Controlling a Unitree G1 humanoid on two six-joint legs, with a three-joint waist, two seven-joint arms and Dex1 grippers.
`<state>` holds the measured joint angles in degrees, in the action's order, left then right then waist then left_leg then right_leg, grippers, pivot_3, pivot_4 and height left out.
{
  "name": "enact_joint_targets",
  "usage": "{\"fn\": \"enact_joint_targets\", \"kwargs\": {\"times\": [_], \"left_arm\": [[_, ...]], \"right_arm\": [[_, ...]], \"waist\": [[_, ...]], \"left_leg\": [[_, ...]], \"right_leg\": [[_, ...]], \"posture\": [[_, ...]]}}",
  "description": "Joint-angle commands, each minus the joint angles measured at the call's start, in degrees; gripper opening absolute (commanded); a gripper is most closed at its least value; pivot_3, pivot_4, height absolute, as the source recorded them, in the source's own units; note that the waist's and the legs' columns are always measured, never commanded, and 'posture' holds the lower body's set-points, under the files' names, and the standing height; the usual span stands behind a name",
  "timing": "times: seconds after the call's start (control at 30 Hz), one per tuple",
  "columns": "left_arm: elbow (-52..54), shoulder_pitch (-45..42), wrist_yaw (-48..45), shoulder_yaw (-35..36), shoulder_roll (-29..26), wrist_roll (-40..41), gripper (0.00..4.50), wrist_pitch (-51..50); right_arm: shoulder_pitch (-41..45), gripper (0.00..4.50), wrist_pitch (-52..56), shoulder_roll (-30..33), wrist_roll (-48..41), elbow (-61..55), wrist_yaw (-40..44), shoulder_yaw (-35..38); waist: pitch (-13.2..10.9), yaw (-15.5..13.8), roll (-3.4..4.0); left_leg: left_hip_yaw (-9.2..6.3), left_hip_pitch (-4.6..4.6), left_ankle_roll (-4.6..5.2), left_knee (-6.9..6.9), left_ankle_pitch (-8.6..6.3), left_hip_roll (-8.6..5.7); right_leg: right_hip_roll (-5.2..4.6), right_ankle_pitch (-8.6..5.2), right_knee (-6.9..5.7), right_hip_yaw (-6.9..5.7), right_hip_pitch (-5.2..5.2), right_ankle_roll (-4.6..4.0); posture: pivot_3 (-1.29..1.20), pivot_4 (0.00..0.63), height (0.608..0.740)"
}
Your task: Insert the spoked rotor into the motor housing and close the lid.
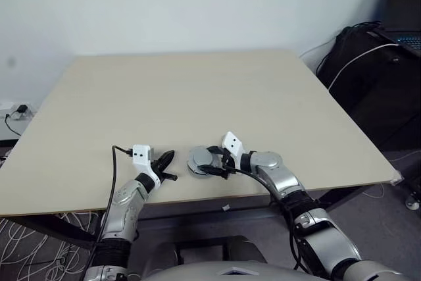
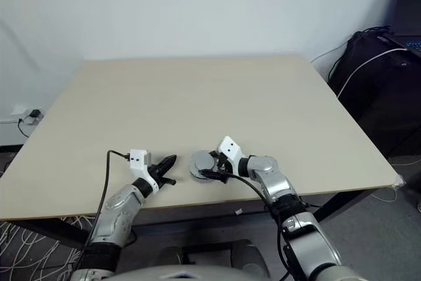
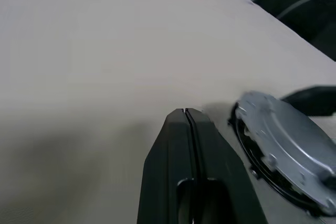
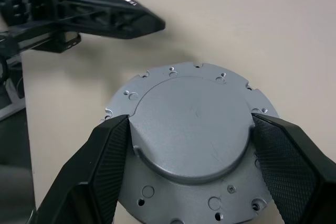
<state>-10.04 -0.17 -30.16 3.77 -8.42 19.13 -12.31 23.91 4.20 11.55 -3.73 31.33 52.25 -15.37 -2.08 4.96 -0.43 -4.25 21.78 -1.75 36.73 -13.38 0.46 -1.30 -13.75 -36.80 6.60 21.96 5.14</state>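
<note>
Right wrist view: lid between right end effector fingers.

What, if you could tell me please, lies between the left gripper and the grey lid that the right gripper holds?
Nothing: only bare table separates the shut left gripper from the lid, as the left eye view shows. The right gripper has its fingers clamped on the lid's sides.

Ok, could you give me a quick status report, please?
Left tool shut, empty. Right tool clamped on round grey metal lid, seated over dark housing rim. Nothing in the way.
</note>
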Motion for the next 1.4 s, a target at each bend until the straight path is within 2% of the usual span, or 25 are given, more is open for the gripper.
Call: {"fn": "enact_joint_targets", "kwargs": {"times": [0.03,0.43,1.4], "left_arm": [[2.5,0.2,-1.5,0.0,-1.3,0.7,0.0,-0.3],[4.7,1.9,-4.7,-2.7,-2.7,0.4,0.0,-2.6],[1.5,1.1,-8.0,-3.9,-2.9,0.1,0.0,-2.1]], "right_arm": [[1.8,3.34,-0.2,-0.6,0.2,-1.4,-1.6,0.8],[1.2,3.34,4.2,1.3,1.5,-2.0,1.8,-1.7],[2.9,3.34,4.3,3.8,5.2,3.0,0.5,-3.8]], "waist": [[0.0,0.0,0.0],[0.0,0.1,0.01],[0.0,-0.2,0.03]], "left_leg": [[0.0,0.0,0.0,-0.01,0.0,0.0],[-0.01,-0.06,0.0,-0.02,0.0,0.02],[-0.03,-0.15,-0.01,0.08,0.0,0.01]], "right_leg": [[0.0,0.0,0.0,0.0,0.0,0.0],[-0.01,-0.02,0.02,-0.02,0.22,-0.02],[-0.04,-0.02,0.0,-0.06,0.1,-0.02]], "posture": [[0.0,0.0,0.74],[0.0,0.0,0.74],[0.0,0.0,0.74]]}}
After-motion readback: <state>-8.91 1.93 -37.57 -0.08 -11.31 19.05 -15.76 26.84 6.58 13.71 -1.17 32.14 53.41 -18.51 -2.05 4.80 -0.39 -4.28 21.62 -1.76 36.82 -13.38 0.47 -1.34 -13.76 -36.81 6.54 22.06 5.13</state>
